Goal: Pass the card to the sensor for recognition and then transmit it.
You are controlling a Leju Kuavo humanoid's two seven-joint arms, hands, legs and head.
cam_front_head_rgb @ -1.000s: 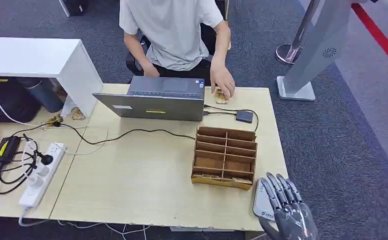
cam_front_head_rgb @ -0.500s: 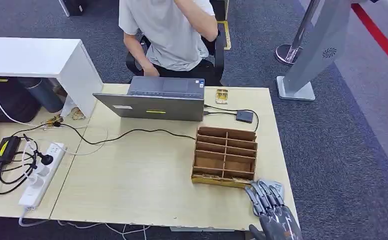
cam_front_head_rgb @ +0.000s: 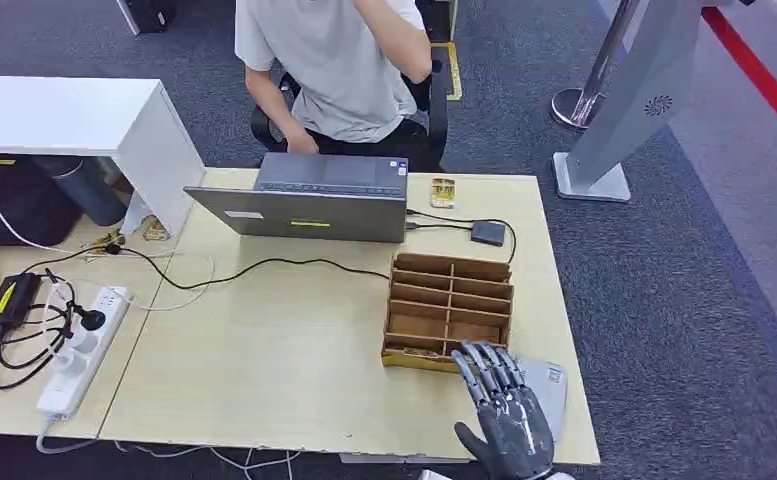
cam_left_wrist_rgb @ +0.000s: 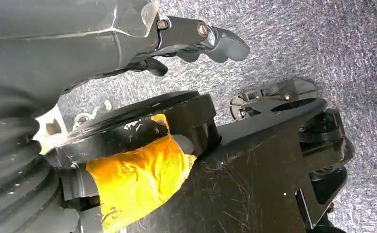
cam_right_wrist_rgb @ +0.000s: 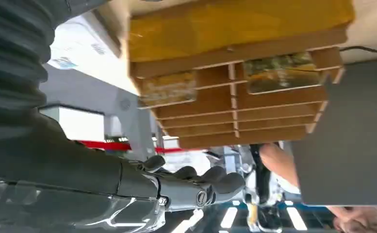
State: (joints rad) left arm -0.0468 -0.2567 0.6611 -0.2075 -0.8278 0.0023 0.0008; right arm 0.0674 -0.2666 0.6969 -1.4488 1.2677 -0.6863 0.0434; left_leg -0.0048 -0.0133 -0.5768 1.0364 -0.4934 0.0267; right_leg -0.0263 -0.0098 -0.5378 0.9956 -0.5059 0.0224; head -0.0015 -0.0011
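Note:
A small patterned card [cam_front_head_rgb: 443,191] lies at the table's far edge, beside the laptop [cam_front_head_rgb: 309,205]. A dark square sensor [cam_front_head_rgb: 488,233] sits nearby, cabled to the laptop. My right hand [cam_front_head_rgb: 504,410] hovers at the table's near right corner, fingers stretched apart and holding nothing, its fingertips [cam_front_head_rgb: 484,355] at the near edge of the wooden slotted organizer [cam_front_head_rgb: 451,310]. In the right wrist view the hand [cam_right_wrist_rgb: 196,187] is below the organizer [cam_right_wrist_rgb: 235,124], whose front slots hold two cards [cam_right_wrist_rgb: 169,90]. My left hand [cam_left_wrist_rgb: 201,41] hangs over the carpet, holding nothing.
A flat grey pad [cam_front_head_rgb: 552,385] lies on the table just right of my right hand. A person [cam_front_head_rgb: 339,60] sits behind the laptop, one arm raised. A power strip [cam_front_head_rgb: 79,345] and cables lie at the left, with a white shelf [cam_front_head_rgb: 84,115] behind. A grey stand [cam_front_head_rgb: 624,100] rises at the far right.
My right hand has moved left and forward from beyond the table's right edge to the organizer's near edge. The person's hand left the card at the far edge and rose.

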